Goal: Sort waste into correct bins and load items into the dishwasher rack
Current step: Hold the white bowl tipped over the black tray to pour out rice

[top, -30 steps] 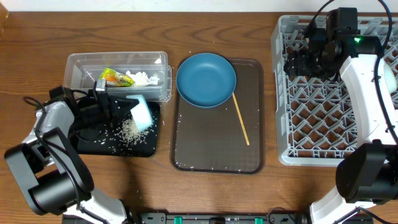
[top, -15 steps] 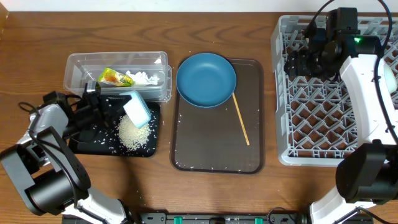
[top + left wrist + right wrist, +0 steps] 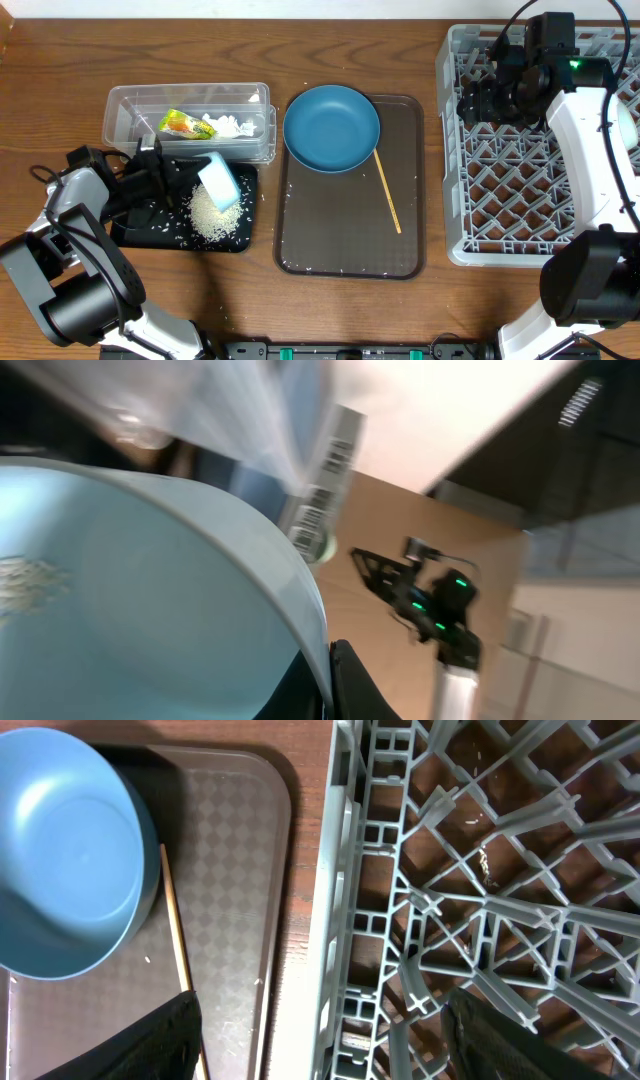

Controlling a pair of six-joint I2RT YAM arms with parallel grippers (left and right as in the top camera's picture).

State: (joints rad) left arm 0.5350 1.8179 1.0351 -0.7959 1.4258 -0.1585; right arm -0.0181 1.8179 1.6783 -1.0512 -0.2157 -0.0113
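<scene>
My left gripper [image 3: 178,180] is shut on the rim of the mint-green bowl [image 3: 219,183] and holds it tipped over the black tray [image 3: 135,228]. A heap of white rice [image 3: 208,213] lies on that tray. In the left wrist view the fingers [image 3: 345,685] pinch the bowl's rim [image 3: 290,585], and a few grains [image 3: 20,575] cling inside. The clear tub [image 3: 125,105] holds the yellow-green wrapper [image 3: 180,124] and white tissue [image 3: 229,126]. The dark-blue dish [image 3: 331,127] and wooden stick [image 3: 387,192] lie on the brown tray [image 3: 345,240]. My right gripper [image 3: 325,1050] is open and empty over the left edge of the grey rack [image 3: 520,170].
Loose rice grains are scattered on the brown tray's front part [image 3: 335,268] and on the wood near the tub. A pale round item [image 3: 629,122] shows at the rack's right edge, partly hidden by my right arm. The mint-green bowl is in view.
Rice has slid from the mint-green bowl onto the black tray, making a heap. My left gripper has shifted slightly left and turned the bowl. The right arm has not moved.
</scene>
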